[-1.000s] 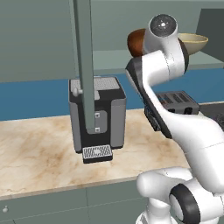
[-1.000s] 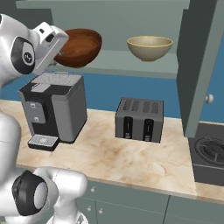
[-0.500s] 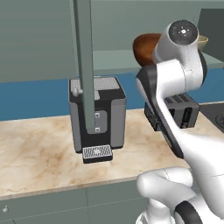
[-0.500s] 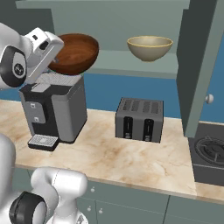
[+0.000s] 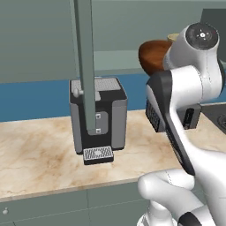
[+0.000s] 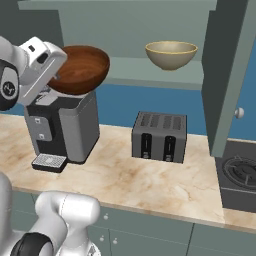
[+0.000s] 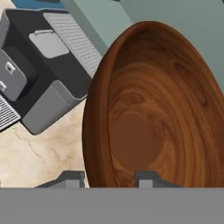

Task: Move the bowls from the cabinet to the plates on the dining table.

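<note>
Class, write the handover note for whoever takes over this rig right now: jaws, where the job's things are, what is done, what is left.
Gripper: jaws shut on the rim of the wooden bowl, held out of the cabinet above the coffee machine.
Pale bowl: on the cabinet shelf.
Done: first bowl lifted out.
Left: carry it to a plate on the dining table, then fetch the pale bowl.

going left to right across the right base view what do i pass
white gripper shut on the glossy dark reddish-brown wooden bowl above the black and grey coffee machine → grey slotted toaster, with the pale yellowish-olive bowl on the shelf above it → open grey-green cabinet door → dark stove burner
</note>
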